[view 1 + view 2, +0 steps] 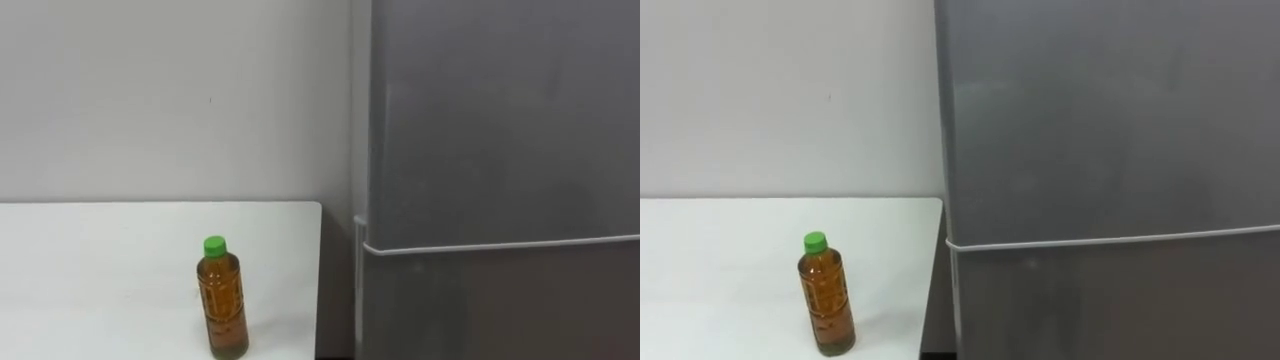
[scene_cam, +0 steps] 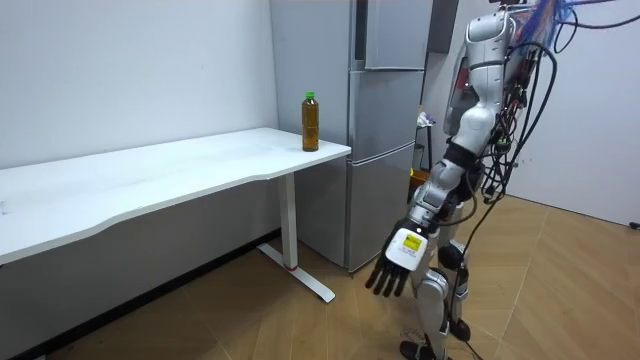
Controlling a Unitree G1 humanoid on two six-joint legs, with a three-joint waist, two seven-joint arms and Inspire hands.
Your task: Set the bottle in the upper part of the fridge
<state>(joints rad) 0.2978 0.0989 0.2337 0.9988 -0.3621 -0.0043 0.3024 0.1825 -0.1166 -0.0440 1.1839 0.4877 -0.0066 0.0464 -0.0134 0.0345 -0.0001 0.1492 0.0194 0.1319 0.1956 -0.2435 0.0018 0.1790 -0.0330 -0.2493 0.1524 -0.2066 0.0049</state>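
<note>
White bench holds the brown bottle with a green cap, standing up near the corner beside the tall grey fridge, whose doors are closed, while the robot stands before the fridge with its left hand hanging low, fingers loose, holding nothing.

A long white table stands against a pale wall on wood-patterned floor.
</note>
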